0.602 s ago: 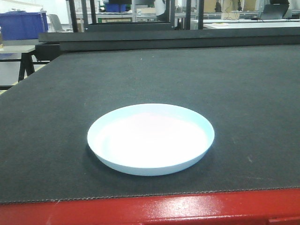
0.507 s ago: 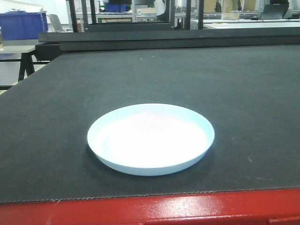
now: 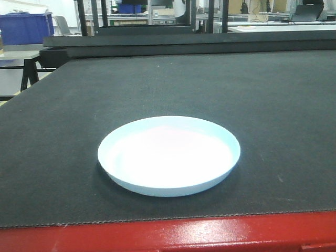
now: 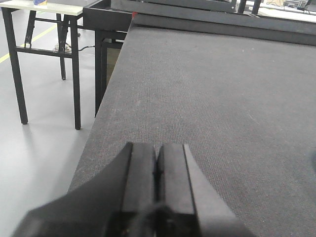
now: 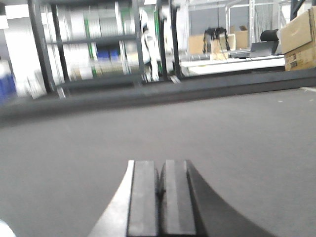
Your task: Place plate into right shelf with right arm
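My right claw (image 5: 160,197) hangs pinched closed over the dark mat (image 5: 237,143), which runs open ahead to its far edge. My left claw (image 4: 157,168), fingers also together, sits near the mat's left edge, with floor (image 4: 34,148) below. The plate (image 3: 169,156) lies flat by the red front edge (image 3: 210,233), no claw touching it.

Plate (image 3: 169,156): smooth glossy white, with bright sheen across the well; plastic or ceramic cannot be told.
Bench top (image 3: 236,89): matt dark grey covering with a fine, rough woven grain.
Bench edge (image 3: 210,233): red, glossy, paint-like, with soft highlights.
Left gripper (image 4: 157,150): jaws matt black, smooth flat faces, plastic-looking.
Right gripper (image 5: 161,168): jaws matt dark grey, smooth; picture blurred.
Floor (image 4: 34,148): pale grey, smooth, faint sheen.
Boxes (image 5: 298,34): brown cardboard, matt.
Bin (image 3: 26,27): blue plastic.
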You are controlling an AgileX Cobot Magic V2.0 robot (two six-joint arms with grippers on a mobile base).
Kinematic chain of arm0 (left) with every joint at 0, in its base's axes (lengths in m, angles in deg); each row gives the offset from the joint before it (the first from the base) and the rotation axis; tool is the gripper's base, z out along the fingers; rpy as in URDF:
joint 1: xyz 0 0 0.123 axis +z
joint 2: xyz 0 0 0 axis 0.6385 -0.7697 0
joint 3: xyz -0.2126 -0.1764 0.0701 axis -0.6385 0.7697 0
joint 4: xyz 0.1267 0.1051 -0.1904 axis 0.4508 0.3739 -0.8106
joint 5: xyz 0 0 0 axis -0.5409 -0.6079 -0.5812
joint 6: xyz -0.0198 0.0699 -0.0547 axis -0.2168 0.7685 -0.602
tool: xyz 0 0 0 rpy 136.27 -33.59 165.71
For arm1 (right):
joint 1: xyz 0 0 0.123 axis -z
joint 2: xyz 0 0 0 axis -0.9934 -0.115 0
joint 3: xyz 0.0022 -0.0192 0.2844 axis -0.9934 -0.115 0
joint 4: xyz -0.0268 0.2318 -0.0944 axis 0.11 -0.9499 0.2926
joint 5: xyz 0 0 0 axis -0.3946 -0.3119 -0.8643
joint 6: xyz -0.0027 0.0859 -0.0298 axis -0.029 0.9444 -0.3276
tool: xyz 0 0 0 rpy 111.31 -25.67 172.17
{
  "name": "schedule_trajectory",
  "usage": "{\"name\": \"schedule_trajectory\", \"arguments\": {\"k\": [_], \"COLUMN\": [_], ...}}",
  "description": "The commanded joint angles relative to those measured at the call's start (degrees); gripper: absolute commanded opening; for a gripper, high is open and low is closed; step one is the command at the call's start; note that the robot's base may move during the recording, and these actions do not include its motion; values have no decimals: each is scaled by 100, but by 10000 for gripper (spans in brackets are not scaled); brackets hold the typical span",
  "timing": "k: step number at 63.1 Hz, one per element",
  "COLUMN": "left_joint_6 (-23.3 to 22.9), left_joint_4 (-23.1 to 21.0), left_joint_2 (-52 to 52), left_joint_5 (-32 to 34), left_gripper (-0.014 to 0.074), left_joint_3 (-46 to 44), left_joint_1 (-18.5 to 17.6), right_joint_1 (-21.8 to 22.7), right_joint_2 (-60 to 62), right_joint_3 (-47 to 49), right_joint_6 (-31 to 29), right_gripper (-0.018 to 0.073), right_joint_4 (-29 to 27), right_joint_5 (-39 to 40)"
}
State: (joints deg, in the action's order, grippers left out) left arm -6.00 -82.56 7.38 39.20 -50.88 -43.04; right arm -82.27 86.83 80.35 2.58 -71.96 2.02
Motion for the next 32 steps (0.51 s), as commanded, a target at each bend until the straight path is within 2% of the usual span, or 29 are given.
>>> {"name": "schedule_trajectory", "arguments": {"k": [1, 5, 9, 13, 17, 26, 32], "left_joint_6": [-34, -34, -34, -34, -34, -34, -34], "left_joint_4": [1, 1, 1, 1, 1, 1, 1], "left_joint_2": [36, 36, 36, 36, 36, 36, 36], "left_joint_5": [513, 513, 513, 513, 513, 513, 513], "left_gripper": [-47, -47, -47, -47, -47, -47, -47], "left_joint_3": [54, 54, 54, 54, 54, 54, 54], "left_joint_1": [-10, -10, -10, -10, -10, -10, -10], "right_joint_1": [-6, -6, -13, -60, -127, -441, -866], "right_joint_2": [62, 62, 58, -45, -335, -1490, -2463], "right_joint_3": [188, 433, 852, 1576, 2311, 3857, 4872], "right_joint_6": [699, 1009, 1027, 1027, 1016, 852, 128], "right_gripper": [54, 54, 54, 54, 54, 54, 54], "right_joint_4": [-79, 96, 460, 939, 1136, 1030, 441], "right_joint_5": [608, 510, 190, -487, -1311, -3010, -4070]}}
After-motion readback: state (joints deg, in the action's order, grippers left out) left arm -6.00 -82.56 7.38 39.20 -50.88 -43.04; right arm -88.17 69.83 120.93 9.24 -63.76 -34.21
